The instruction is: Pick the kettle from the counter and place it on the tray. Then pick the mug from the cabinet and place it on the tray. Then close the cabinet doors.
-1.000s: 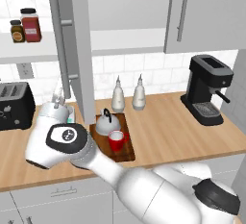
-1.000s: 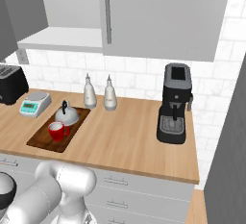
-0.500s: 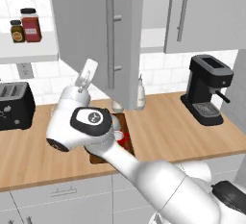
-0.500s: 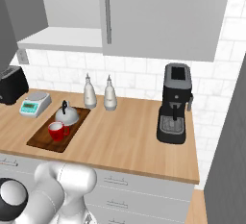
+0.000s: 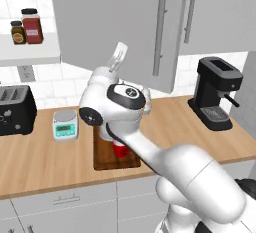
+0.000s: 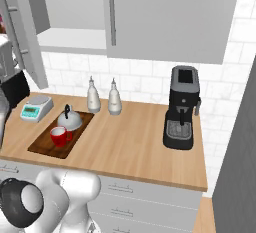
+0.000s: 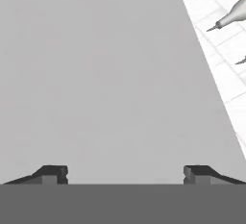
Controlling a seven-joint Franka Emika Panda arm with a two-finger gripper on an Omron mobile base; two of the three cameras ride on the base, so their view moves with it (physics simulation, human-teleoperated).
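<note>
A rendered kitchen with a white robot arm in the foreground. The kettle (image 6: pixel 69 118) and the red mug (image 6: pixel 60 136) both sit on the dark wooden tray (image 6: pixel 40 146), which lies on the wooden worktop (image 6: pixel 130 147), so the remaining job appears to be shutting the cabinet doors.

The left cabinet door (image 5: pixel 107 27) hangs partly open, swung out from the cabinet at an angle. It is a tall, flat grey panel whose long axis runs vertically, and its long metal bar handle (image 5: pixel 159 32) also stands upright near the free edge. In the right base view the same door (image 6: pixel 25 42) appears nearly edge-on at the far left, while the right cabinet door (image 6: pixel 170 12) looks shut.

The end effector (image 5: pixel 118 57) is raised against the door's plain face. In the hand view its two dark fingertips (image 7: pixel 53 174) are spread wide apart, holding nothing, with the grey panel directly ahead.

The door is probably rigid, smooth and light on its hinges. It needs no grip, just a flat push on the face toward the free edge, well away from the hinge.
</note>
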